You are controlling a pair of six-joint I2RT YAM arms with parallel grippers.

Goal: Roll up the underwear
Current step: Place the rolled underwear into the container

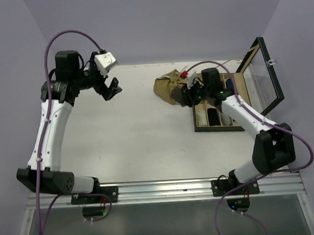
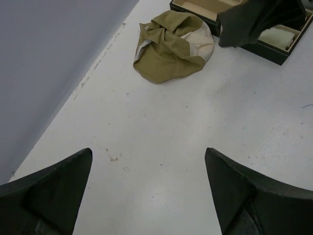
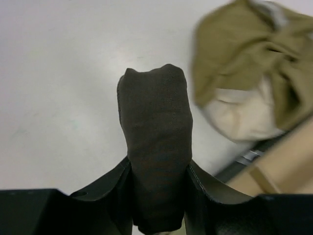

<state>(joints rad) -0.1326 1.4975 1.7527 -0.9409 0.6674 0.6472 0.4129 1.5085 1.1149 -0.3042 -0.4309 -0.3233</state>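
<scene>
Nearest me, a metal rail (image 1: 166, 189) carries both arm bases. Then the white table (image 1: 148, 144), faintly scuffed and speckled. The left gripper (image 1: 112, 91) hangs over the far left, jaws spread wide with nothing in them. The right gripper (image 3: 156, 166) is clamped on the brown roll (image 3: 154, 122), off the table, near the crumpled olive pair (image 1: 165, 85). That pair lies just beside the open box (image 1: 216, 127). Lavender walls (image 1: 156, 21) close it in.

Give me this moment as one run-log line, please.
left pincer: open, empty | right pincer: shut on dark brown underwear | olive underwear: crumpled beside box
</scene>
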